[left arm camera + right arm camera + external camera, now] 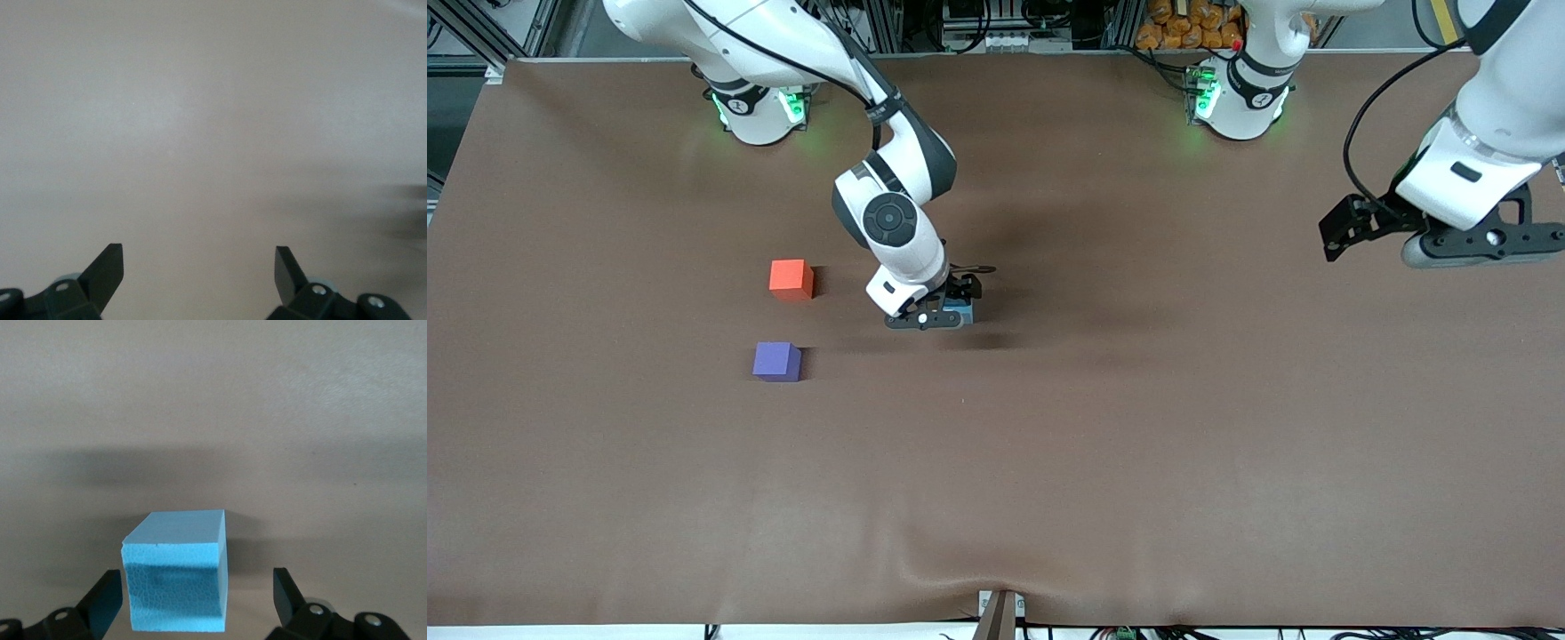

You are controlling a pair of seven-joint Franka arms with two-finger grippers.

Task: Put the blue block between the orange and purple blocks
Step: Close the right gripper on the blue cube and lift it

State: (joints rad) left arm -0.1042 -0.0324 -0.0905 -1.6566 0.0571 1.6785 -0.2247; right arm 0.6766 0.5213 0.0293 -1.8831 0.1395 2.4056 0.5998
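Purple block (776, 361) nearest on brown table (1049, 480), right tool (945, 311) wide around blue block (177, 577) (untouched), left tool (1423, 236) wide.

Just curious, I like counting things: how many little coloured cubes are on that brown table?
3. The orange block and the purple block, nearer the front camera, sit toward the right arm's end. The blue block rests mid-table between the right gripper's open fingers, mostly hidden from above.
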